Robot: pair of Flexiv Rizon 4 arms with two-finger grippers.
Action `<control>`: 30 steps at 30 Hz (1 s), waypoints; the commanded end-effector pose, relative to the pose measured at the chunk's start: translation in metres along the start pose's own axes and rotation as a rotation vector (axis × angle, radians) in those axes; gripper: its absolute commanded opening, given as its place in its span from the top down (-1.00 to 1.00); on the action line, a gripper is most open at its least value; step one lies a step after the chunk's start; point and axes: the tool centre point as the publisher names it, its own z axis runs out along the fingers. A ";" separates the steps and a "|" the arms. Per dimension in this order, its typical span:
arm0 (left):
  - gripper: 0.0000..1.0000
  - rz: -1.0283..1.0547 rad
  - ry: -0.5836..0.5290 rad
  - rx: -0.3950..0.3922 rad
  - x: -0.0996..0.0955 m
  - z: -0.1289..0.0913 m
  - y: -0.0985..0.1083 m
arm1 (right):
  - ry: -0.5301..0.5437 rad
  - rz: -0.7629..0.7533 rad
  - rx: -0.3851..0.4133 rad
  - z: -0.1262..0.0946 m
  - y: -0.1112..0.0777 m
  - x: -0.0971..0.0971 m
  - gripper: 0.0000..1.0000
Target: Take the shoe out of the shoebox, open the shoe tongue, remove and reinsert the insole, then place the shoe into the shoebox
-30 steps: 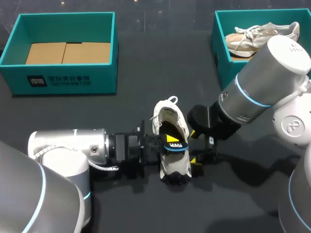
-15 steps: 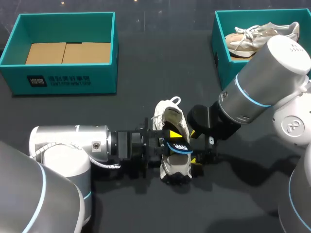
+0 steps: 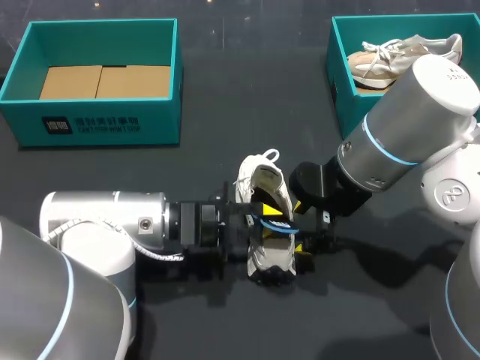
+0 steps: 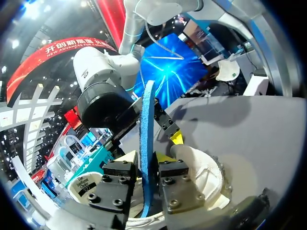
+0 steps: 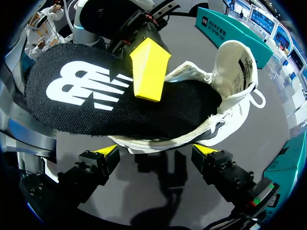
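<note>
1. Surface: a dark table [image 3: 225,97]. At its far left is a teal left box [image 3: 15,82] lined with cardboard [image 3: 105,81]. At its far right is a teal right box [image 3: 341,86] holding a second shoe [image 3: 390,56].
2. Shoe [image 3: 255,180]: white with a dark sole. It rests on the table's middle between the two arms, outside both boxes.
3. Insole [image 5: 96,96]: black on top with a white logo, blue underneath. One end is raised clear of the shoe's opening and the other end sits inside.
4. Left gripper [image 4: 146,165]: clamped on the insole, with one finger on each face.
5. Right gripper [image 5: 157,151]: fingers spread wide and holding nothing, with both tips just beside the shoe's right flank. Whether they touch it cannot be told.
6. Hidden: the right arm covers part of the right box, and the left gripper screens the shoe's left flank.
</note>
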 end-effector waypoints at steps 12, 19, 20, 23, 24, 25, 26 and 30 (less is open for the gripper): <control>1.00 0.030 0.040 -0.106 0.004 0.001 0.016 | -0.002 0.000 0.000 0.001 0.000 0.001 -1.00; 1.00 0.011 0.034 -0.118 0.002 0.000 0.036 | -0.002 0.000 0.000 0.001 0.000 0.001 -1.00; 1.00 0.013 0.030 -0.122 0.002 0.000 0.038 | -0.002 0.000 0.000 0.001 0.000 0.001 -1.00; 1.00 0.014 0.024 -0.126 0.001 0.000 0.042 | -0.002 0.000 0.000 0.001 0.000 0.001 -1.00; 1.00 0.014 0.023 -0.130 0.001 0.000 0.045 | -0.002 0.000 0.000 0.001 0.000 0.001 -1.00; 1.00 0.006 0.026 -0.136 0.001 0.001 0.047 | -0.002 0.000 0.000 0.001 0.000 0.001 -1.00; 1.00 -0.001 0.026 -0.137 0.001 0.001 0.048 | -0.002 0.000 0.000 0.001 0.000 0.001 -1.00; 1.00 -0.023 0.026 -0.123 0.000 -0.002 0.043 | -0.002 0.000 0.000 0.001 0.000 0.001 -1.00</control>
